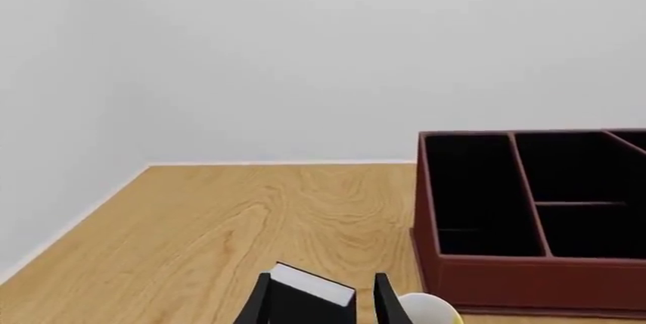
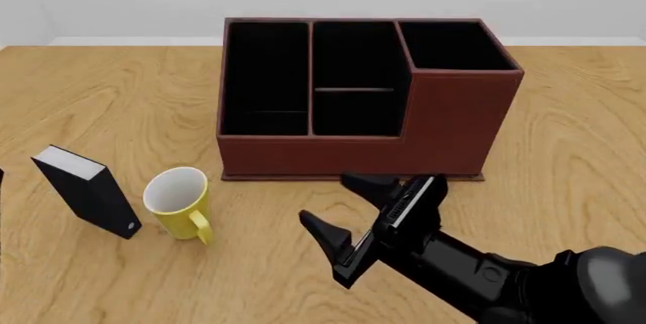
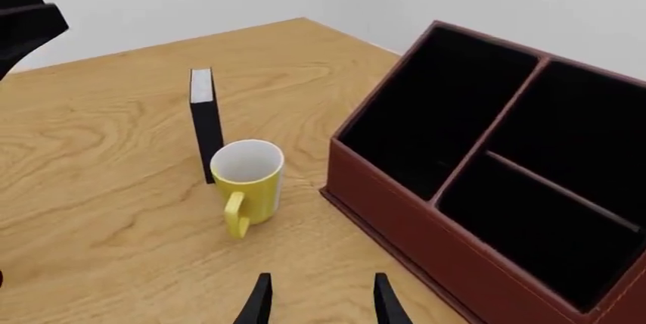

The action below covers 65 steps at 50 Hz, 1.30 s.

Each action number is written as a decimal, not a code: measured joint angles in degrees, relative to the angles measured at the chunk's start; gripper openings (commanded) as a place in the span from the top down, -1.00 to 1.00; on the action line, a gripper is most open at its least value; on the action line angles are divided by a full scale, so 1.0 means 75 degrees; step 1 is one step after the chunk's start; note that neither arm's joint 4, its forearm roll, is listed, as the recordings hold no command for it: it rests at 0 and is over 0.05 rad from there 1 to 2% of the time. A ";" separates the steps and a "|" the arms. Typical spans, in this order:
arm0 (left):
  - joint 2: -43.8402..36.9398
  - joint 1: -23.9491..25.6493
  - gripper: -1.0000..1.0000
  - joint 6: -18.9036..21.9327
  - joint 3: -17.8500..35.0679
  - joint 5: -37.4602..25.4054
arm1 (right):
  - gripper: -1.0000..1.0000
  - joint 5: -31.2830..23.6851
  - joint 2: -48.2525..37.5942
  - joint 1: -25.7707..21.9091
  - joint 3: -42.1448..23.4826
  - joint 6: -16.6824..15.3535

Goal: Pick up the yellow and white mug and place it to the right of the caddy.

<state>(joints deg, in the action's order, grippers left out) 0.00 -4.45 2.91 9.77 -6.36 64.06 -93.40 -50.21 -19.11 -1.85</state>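
The yellow and white mug (image 2: 180, 203) stands upright on the table, left of and in front of the caddy, its handle towards the camera. It also shows in the right wrist view as the mug (image 3: 247, 180) and partly at the edge of the left wrist view (image 1: 429, 310). The dark red-brown caddy (image 2: 444, 127) sits mid-table, with black compartments. My right gripper (image 2: 328, 200) is open and empty, hovering in front of the caddy and to the right of the mug, apart from both. My left gripper (image 1: 321, 301) is open, holding nothing.
A small black slab-like box (image 2: 86, 191) stands just left of the mug, close to it; it appears between the left fingers' line of sight (image 1: 308, 286). The left arm (image 3: 26, 21) shows dark at the right wrist view's edge. White walls border the wooden table (image 2: 565, 157).
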 measured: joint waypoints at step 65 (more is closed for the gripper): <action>0.0000 -0.0282 -1.00 0.0027 0.0441 -0.0340 | -1.00 -0.0594 -0.1548 -0.0655 -0.1955 -0.0174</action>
<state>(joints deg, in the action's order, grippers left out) 0.00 -6.57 3.11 13.08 -8.91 59.61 -105.01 -55.13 -33.77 -3.16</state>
